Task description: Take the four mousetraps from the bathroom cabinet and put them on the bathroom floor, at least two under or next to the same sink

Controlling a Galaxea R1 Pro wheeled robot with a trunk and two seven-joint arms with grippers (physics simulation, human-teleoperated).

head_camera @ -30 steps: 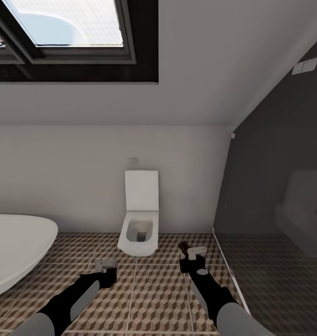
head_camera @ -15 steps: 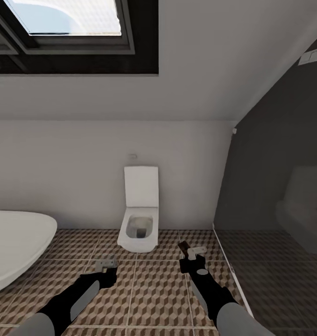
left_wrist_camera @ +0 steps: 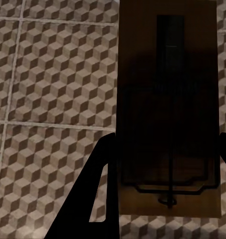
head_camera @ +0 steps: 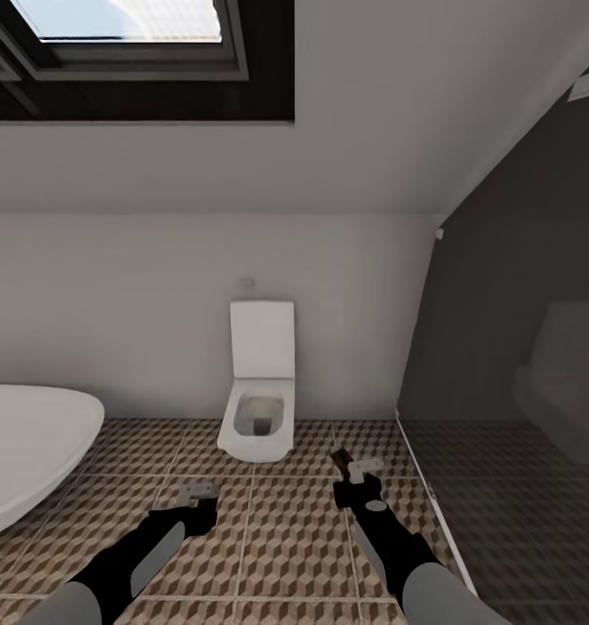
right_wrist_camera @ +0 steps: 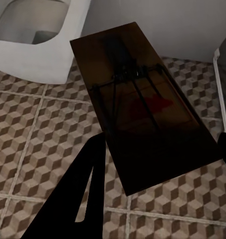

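Black arms [head_camera: 129,555]; grey panels — black fingers [left_wrist_camera: 93,199].

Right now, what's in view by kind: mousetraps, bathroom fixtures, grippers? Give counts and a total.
Mousetraps: 2, one in the left gripper, one in the right gripper
Toilets: 1
Bathtubs: 1
Grippers: 2
Total: 6

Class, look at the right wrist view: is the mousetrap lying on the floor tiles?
No: the mousetrap is held between the right gripper's fingers, above the bathroom floor.
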